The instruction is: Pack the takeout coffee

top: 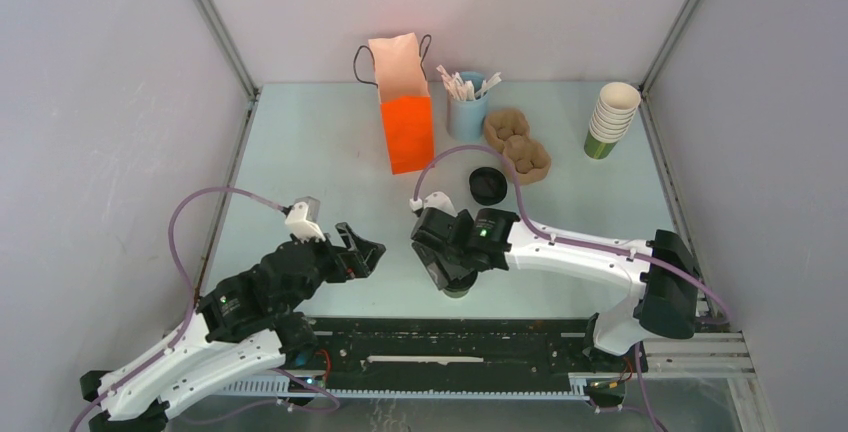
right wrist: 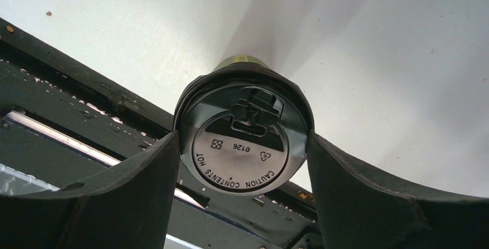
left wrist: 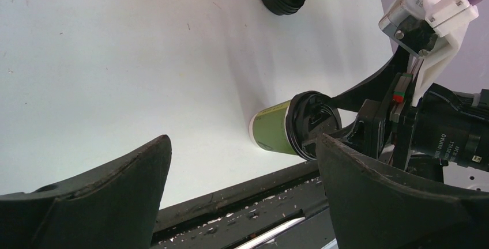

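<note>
Clasping the one takeout coffee (right wrist: 241, 151): right gripper (right wrist: 243, 140); left gripper (left wrist: 242, 145) gapes.

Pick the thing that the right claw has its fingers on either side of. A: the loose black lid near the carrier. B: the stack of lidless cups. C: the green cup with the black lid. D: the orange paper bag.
C: in the right wrist view the right claw has a finger against each side of the takeout coffee at its black lid, while the orange bag, the cup stack and the loose lid stand apart from it, farther back.
</note>
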### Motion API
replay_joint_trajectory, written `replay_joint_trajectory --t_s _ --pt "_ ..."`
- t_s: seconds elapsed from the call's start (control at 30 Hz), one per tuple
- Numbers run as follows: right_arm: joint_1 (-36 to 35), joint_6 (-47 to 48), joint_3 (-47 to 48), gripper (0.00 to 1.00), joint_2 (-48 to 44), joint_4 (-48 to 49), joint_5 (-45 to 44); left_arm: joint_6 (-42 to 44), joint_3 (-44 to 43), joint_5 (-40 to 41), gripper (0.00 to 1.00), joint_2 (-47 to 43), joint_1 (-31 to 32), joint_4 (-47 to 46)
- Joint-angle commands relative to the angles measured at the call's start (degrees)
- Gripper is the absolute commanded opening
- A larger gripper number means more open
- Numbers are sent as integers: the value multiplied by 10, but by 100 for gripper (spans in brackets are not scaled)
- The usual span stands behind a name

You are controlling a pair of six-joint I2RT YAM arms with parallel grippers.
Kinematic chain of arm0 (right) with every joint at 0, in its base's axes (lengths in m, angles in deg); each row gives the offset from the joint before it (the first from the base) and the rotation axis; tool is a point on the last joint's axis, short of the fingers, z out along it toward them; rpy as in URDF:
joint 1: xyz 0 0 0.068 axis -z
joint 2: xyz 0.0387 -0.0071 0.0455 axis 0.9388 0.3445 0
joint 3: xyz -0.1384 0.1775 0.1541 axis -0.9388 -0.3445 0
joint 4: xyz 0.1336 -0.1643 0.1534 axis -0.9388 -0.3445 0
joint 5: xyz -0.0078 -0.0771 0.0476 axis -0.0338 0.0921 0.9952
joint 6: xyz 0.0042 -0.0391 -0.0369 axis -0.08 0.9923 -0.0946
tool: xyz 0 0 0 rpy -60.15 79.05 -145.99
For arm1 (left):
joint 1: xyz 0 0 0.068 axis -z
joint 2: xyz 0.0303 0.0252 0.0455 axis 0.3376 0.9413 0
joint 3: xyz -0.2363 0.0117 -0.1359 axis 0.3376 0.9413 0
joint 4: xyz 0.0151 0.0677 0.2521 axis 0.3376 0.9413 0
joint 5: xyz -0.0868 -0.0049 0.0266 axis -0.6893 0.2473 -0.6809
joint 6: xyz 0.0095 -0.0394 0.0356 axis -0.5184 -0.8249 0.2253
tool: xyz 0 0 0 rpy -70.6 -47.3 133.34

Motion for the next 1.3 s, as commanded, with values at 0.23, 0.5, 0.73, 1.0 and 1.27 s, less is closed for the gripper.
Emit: replay_joint_trajectory --t_s 0.23,0.5,0.73,1.0,1.27 --pt "164 9 -59 75 -128 -34 -56 31 4 -9 100 9 -2 -38" --pt "547 105 -99 74 -200 44 -14 64 7 -56 100 -2 -2 -65" --pt "737 133 -22 73 -94 93 30 93 -13 -110 100 1 -2 -66" --pt "797 136 31 73 0 80 56 117 -25 -112 100 -11 -2 -54" --pt "798 141 31 85 11 80 66 124 -26 -99 100 -13 -2 -45"
